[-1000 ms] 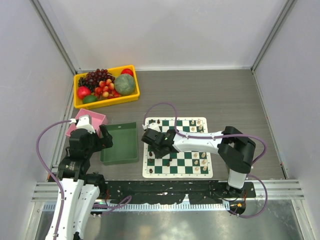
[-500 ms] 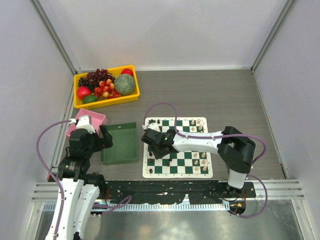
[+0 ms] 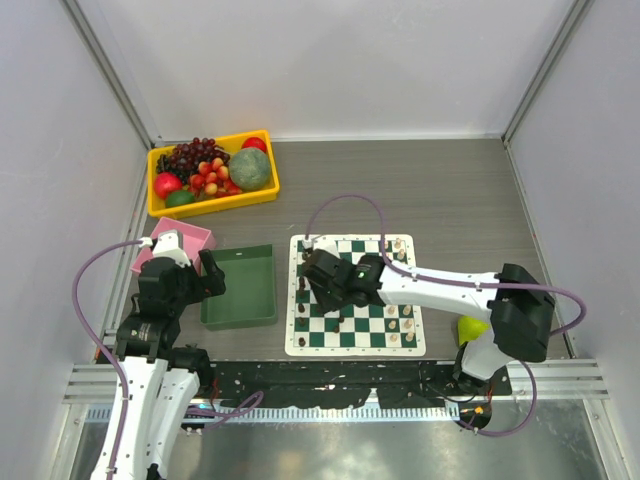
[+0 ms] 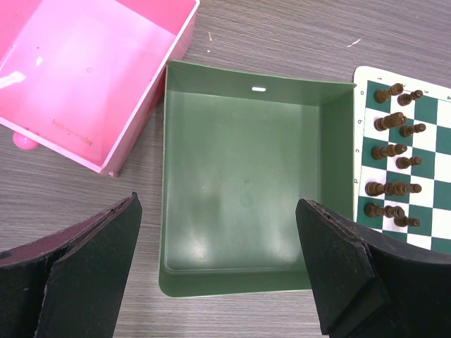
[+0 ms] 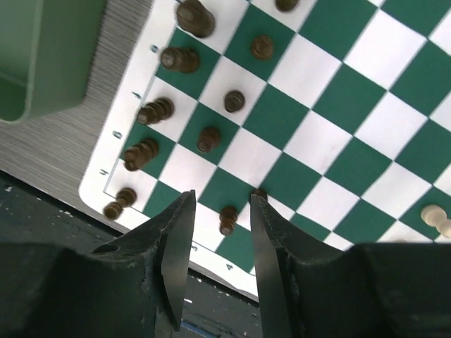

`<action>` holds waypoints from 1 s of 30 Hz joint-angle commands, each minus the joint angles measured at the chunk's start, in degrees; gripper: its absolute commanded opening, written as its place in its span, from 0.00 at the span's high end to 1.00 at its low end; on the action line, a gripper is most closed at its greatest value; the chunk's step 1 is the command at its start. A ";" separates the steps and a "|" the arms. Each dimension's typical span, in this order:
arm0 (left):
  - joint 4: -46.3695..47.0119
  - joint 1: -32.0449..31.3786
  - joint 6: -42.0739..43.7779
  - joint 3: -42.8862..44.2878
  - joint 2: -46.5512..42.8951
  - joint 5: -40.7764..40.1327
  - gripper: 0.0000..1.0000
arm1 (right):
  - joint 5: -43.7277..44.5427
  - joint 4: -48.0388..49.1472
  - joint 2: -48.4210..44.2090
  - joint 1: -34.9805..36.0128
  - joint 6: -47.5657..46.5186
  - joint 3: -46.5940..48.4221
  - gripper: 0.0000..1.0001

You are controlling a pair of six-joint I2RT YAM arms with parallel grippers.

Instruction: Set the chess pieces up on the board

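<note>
The board [image 3: 355, 348] lies in the middle of the table, green and white checks with a white border. Dark chess pieces [image 3: 303, 292] stand along its left files and cream ones [image 3: 400, 322] along its right. My right gripper [image 3: 318, 285] hovers over the board's left part. In the right wrist view it [image 5: 220, 201] is open, and a dark pawn [image 5: 227, 220] stands on the board [image 5: 331, 91] between the fingers, touching neither. Another dark pawn [image 5: 261, 191] peeks from behind the right finger. My left gripper [image 4: 217, 211] is open and empty above the green tray [image 4: 246, 176].
The green tray [image 3: 240, 290] sits just left of the board, with a pink box [image 3: 180, 240] beyond it. A yellow bin [image 3: 215, 203] of fruit stands at the back left. The black rail [image 5: 232, 310] runs along the near table edge, below the board.
My right gripper has opened from shut. The right arm's elbow has swung right and the gripper shifted slightly right. The left arm is still.
</note>
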 commanded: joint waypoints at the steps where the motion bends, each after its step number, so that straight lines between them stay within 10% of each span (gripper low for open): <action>1: 1.65 0.15 -0.13 0.31 -0.11 0.61 0.01 | 0.73 -0.83 -1.82 -0.57 3.39 -4.71 0.56; 30: 1.66 0.06 -0.14 0.22 -0.02 0.70 0.01 | -4.81 -0.57 3.19 -2.24 1.64 -5.51 0.68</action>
